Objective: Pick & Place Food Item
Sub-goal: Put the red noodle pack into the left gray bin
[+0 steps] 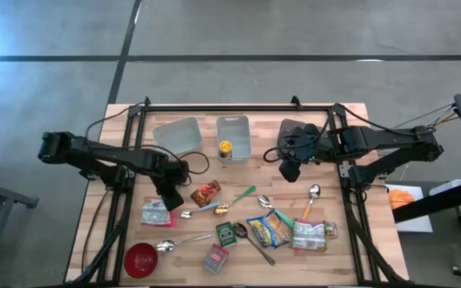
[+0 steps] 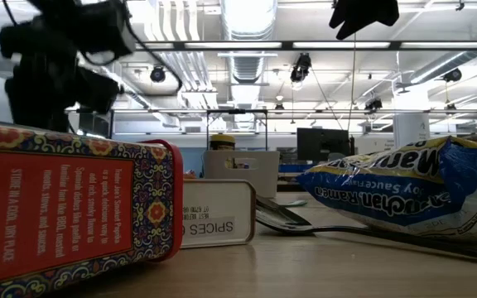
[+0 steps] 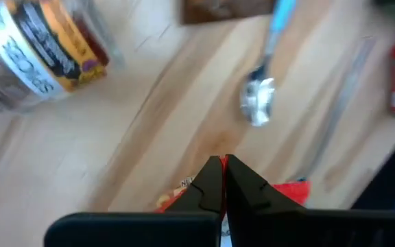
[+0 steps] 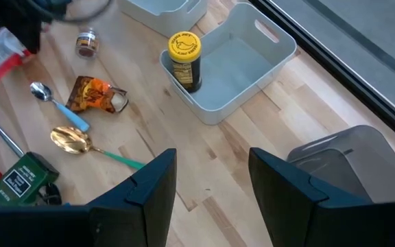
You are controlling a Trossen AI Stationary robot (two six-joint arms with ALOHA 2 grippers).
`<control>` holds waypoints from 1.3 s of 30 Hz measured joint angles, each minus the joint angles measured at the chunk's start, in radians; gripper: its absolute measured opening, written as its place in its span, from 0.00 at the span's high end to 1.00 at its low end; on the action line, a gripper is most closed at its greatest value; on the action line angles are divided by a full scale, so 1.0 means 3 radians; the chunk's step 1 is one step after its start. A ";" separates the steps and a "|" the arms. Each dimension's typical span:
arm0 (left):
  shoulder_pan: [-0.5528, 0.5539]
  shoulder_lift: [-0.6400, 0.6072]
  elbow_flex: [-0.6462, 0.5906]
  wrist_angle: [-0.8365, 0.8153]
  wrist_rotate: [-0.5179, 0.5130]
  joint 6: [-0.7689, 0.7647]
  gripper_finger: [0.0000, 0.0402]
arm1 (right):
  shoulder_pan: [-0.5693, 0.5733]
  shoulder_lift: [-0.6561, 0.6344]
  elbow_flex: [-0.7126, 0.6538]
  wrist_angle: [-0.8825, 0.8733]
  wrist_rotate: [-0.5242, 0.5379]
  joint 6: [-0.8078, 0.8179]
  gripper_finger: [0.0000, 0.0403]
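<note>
My left gripper is over the table's left half, shut on a red and white food packet, which also shows in the right wrist view, below that gripper. My right gripper stands open and high over the table's right half, near the white bins, with nothing between its fingers. A white bin at the far middle holds a yellow-lidded jar standing upright on its floor. A second white bin lies to its left. My left gripper pinches the packet at one edge between its two shut fingers, coming steeply from above. My own fingers hide most of the contact. In the right wrist view the packet hangs tilted below the fingers; whether its lower end still touches the table I cannot tell.
On the wood lie a brown snack packet, a blue-handled spoon, a small spice jar, a gold spoon, a ramen packet, a green tin, a red tin and a red bowl.
</note>
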 joint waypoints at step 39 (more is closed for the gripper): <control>0.2456 -0.0615 0.1012 0.0465 0.0122 0.1613 1.00 | 0.0046 -0.0005 -0.0033 0.0002 -0.0197 0.0035 0.56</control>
